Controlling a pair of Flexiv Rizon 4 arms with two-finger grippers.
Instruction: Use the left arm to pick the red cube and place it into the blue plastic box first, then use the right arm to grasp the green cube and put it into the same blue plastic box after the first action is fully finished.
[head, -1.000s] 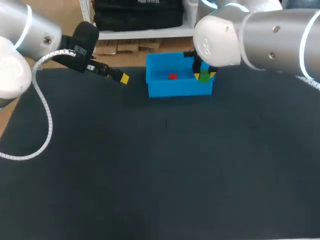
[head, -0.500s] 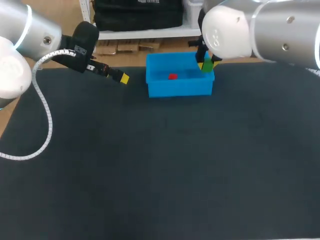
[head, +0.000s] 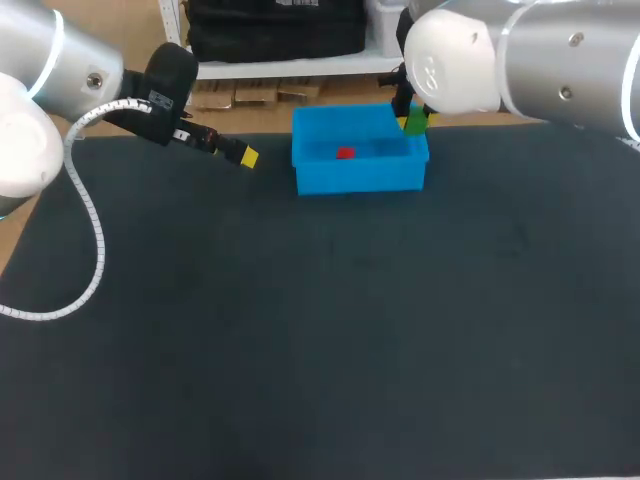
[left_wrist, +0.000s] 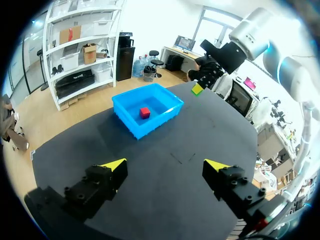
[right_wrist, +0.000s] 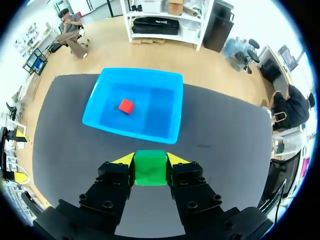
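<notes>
Near the right rim of the box (head: 360, 178), the green cube (right_wrist: 150, 167) is clamped in my right gripper (right_wrist: 150, 160); the red cube (right_wrist: 126, 106) lies inside. I judge it best to centre over bare floor beside the red cube, descend below the walls, then release. My left gripper (left_wrist: 165, 165), spread wide and empty, hangs well apart, leaving room.

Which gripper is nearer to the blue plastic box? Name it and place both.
Right. The right gripper, shut on the green cube, is raised just beside the blue plastic box at its right rim. The left gripper is open, farther off to the box's left.
</notes>
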